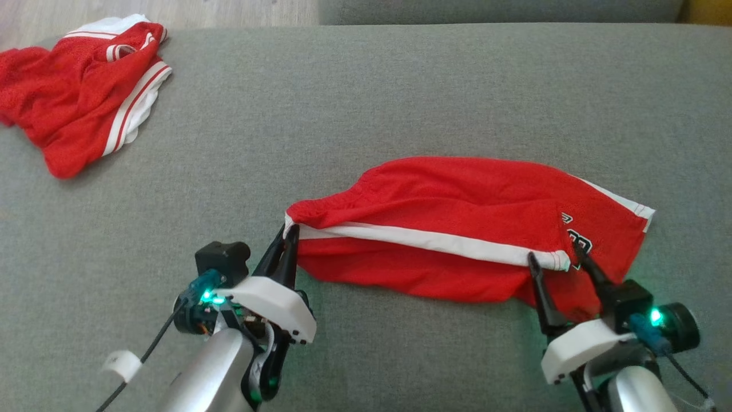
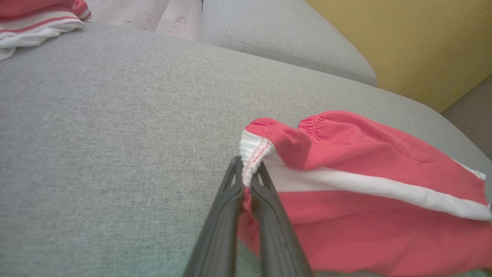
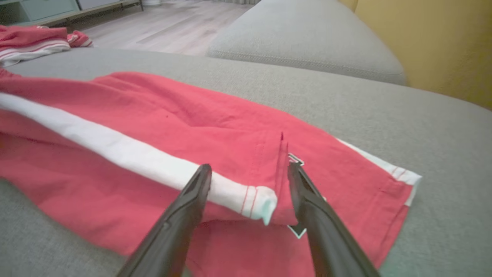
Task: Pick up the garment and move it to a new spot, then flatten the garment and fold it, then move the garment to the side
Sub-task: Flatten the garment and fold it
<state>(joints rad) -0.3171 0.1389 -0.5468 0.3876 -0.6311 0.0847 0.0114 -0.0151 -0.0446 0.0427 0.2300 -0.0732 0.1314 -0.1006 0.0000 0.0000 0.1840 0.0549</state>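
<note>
Red shorts (image 1: 457, 189) with a white side stripe are lying slightly rumpled on the grey sofa cushion (image 1: 354, 97), centre-right of the head view. The left gripper (image 1: 290, 230) is pinching their waistband corner. The right gripper (image 1: 555, 253) is gaping, straddling the stripe's hem end.

Left gripper (image 1: 290, 233): lower left in head view, fingers pointing up and slightly right, pressed together, pinching corner of garment (image 1: 457, 194). Right gripper (image 1: 555, 254): lower right, fingers spread apart, tips either side of garment hem, gripping nothing. Left forearm (image 1: 211, 372) and right forearm (image 1: 635, 395): silver, leaning inward from bottom edge.
</note>
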